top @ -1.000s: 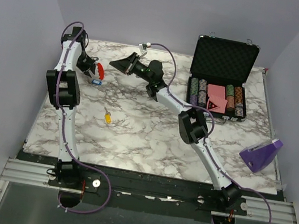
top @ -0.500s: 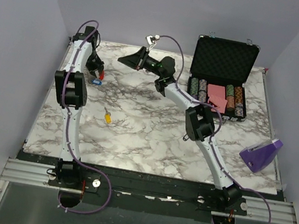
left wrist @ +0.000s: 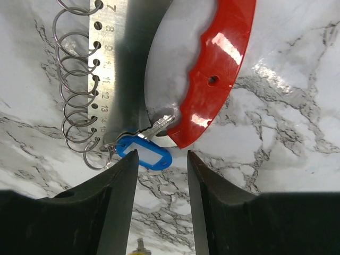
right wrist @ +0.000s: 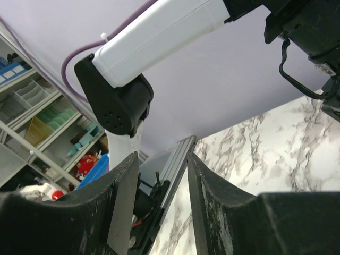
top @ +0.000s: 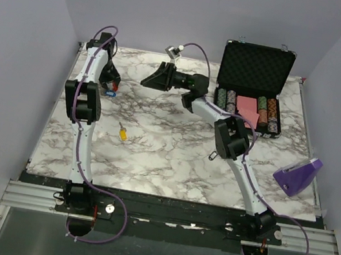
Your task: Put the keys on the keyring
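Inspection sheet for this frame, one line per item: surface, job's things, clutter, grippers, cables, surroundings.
Surface: marble tabletop, nothing spilled seen.
Job's things: red keyring with blue-tagged key at its tip; yellow key lying apart.
Clutter: open chip case, purple wedge.
Grippers: left gripper open above the blue-tagged key; right gripper open, empty, in the air.
Cables: purple cables looped, no snag seen.
Surroundings: lilac walls.

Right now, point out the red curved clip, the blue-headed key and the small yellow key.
red curved clip (left wrist: 218, 69), left wrist view, middle of its glossy arc
blue-headed key (left wrist: 144, 153), left wrist view, its plastic head
small yellow key (top: 122, 134), top external view, its middle
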`<action>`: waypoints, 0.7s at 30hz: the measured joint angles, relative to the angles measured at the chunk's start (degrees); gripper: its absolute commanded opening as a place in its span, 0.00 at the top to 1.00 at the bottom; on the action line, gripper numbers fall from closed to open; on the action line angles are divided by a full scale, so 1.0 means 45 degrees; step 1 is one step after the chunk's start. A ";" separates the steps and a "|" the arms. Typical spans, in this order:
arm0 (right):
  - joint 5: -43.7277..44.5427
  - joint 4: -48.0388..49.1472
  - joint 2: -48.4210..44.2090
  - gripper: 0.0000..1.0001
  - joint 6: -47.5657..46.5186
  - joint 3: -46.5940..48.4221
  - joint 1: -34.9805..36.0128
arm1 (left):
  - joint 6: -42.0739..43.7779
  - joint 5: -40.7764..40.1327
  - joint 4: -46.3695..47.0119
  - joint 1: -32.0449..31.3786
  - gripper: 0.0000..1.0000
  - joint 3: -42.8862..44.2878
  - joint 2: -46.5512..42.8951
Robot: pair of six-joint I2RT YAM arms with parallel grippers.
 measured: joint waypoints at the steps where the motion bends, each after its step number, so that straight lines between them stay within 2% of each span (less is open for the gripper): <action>1: -0.0151 0.0034 -0.0005 0.48 0.0078 -0.0078 -0.0049 | 0.0010 0.0000 0.0112 0.0015 0.50 -0.0175 -0.0034; 3: -0.0495 0.0049 -0.0068 0.47 0.0160 -0.0194 -0.0185 | 0.0053 0.0005 0.0379 0.0058 0.49 -0.0835 -0.0214; 8: -0.1219 0.0092 -0.0583 0.47 0.0180 -0.0597 -0.0544 | 0.0253 -0.0189 0.1724 0.0107 0.34 -0.4046 -0.2404; 10: -0.1389 0.0141 -0.0826 0.47 0.0209 -0.0767 -0.0665 | 0.0214 -0.0374 0.1724 0.0233 0.32 -0.3944 -0.2832; 11: -0.1438 0.0160 -0.0947 0.47 0.0253 -0.0860 -0.0724 | 0.0170 -0.0495 0.1778 0.0364 0.29 -0.3696 -0.2953; 17: -0.1671 0.0272 -0.1365 0.46 0.0685 -0.1404 -0.0782 | -0.0204 -0.0597 0.1681 0.1015 0.31 -0.3123 -0.2875; 19: -0.1719 0.0291 -0.1404 0.46 0.0840 -0.1598 -0.0782 | -0.0398 -0.0597 0.1413 0.1098 0.40 -0.2943 -0.2628; 21: -0.1734 0.0296 -0.1409 0.46 0.0981 -0.1734 -0.0782 | -0.0539 -0.0583 0.0967 0.1088 0.41 -0.2137 -0.2074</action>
